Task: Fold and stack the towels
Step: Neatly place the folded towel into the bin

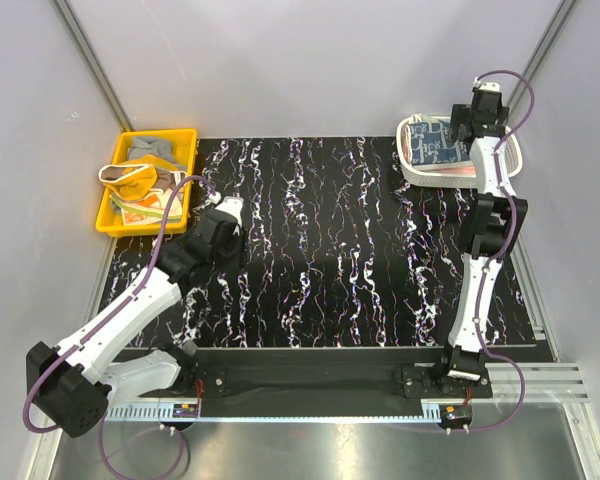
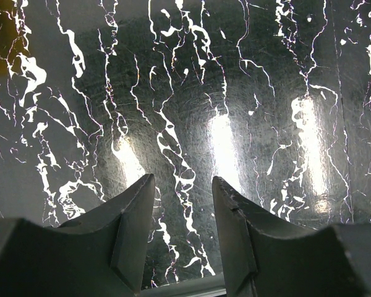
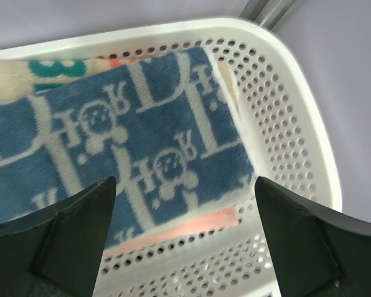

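A folded dark navy patterned towel (image 3: 142, 142) lies on top inside the white basket (image 3: 284, 124), with a pink edge (image 3: 185, 226) under it and a cream towel with teal letters (image 3: 25, 74) behind. My right gripper (image 3: 182, 185) hangs open just above the navy towel (image 1: 435, 145), holding nothing. More crumpled towels (image 1: 145, 165) lie in the yellow tray (image 1: 115, 215) at the far left. My left gripper (image 2: 182, 179) is open and empty over the bare black marbled table (image 2: 191, 93), just right of the tray.
The white basket (image 1: 410, 170) stands at the table's far right corner, close to the side wall. The yellow tray sits on the table's far left corner. A metal rail runs along the near edge by both arm bases.
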Available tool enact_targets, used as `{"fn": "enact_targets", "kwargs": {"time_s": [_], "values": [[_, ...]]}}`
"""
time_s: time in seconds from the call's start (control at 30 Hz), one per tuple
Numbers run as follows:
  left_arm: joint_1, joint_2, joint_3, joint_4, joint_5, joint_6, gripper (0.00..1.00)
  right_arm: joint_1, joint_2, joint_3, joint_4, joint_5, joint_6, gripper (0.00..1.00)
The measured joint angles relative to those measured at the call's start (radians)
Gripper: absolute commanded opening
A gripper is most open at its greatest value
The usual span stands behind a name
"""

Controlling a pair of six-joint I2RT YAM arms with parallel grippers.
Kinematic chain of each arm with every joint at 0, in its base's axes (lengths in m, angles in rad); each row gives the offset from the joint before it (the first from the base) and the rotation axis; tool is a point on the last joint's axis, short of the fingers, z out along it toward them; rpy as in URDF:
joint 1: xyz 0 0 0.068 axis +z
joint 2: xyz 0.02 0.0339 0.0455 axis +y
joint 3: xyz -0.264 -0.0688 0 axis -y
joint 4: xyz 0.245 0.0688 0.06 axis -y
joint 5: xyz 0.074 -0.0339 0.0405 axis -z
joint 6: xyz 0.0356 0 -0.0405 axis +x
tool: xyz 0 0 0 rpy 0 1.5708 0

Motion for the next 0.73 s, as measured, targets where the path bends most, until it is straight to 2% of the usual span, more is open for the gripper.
{"fn": "enact_targets", "kwargs": {"time_s": [0.1,0.27,0.53,0.6,0.73], "values": [[0.002,-0.008,0.000,0.001,0.001,0.005,0.48,0.005,-0.080,-0.053,-0.063,-0.048,0.095,1.00],[0.006,-0.060,0.000,0.002,0.002,0.006,0.49,0.075,-0.455,-0.426,-0.049,-0.072,0.222,1.00],[0.009,-0.119,0.000,0.002,0.000,0.006,0.49,0.511,-1.056,-1.088,0.139,-0.084,0.397,1.00],[0.010,-0.121,0.000,0.001,-0.003,0.006,0.49,0.525,-1.148,-1.271,0.178,-0.106,0.446,1.00],[0.011,-0.124,0.000,-0.004,-0.010,0.005,0.50,0.497,-1.198,-1.528,0.182,-0.108,0.515,1.00]]}}
